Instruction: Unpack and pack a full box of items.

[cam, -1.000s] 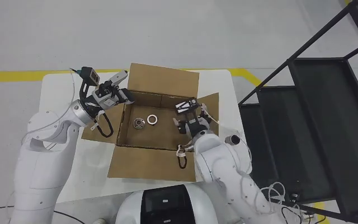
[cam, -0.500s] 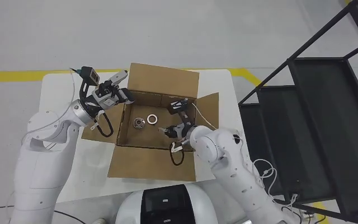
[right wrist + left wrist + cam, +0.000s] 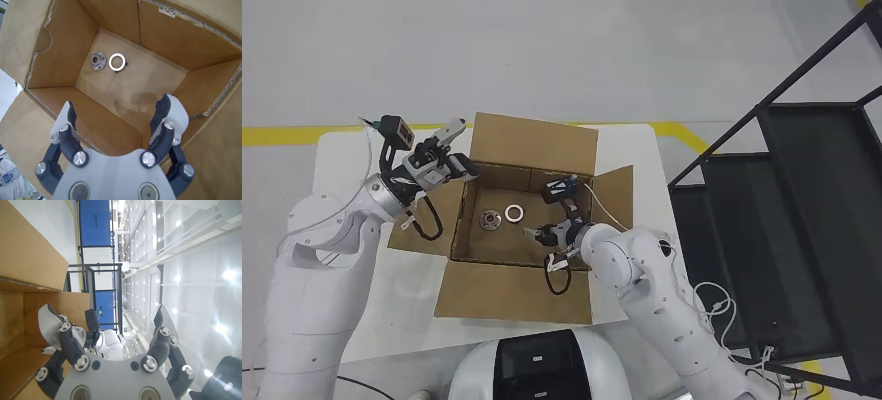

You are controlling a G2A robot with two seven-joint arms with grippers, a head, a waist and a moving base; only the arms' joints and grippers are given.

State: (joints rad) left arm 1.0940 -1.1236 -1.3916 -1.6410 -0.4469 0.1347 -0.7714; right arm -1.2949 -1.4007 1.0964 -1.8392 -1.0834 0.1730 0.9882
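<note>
On the box [image 3: 170, 43] floor, by its left wall, found only a hub [image 3: 98, 61] beside a ring [image 3: 110, 62]. Judged unpacking nearly done. Saw right gripper [image 3: 117, 103] over the near edge, left gripper [image 3: 103, 311] at the far left corner, both wide open, empty.

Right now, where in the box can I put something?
Most of the box floor is bare, from the ring to the walls near the right gripper. The crowded corner holds the hub and ring, side by side.

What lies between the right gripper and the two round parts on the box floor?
Only bare box floor, seen in the right wrist view, separates the right gripper from the flanged hub and ring.
</note>
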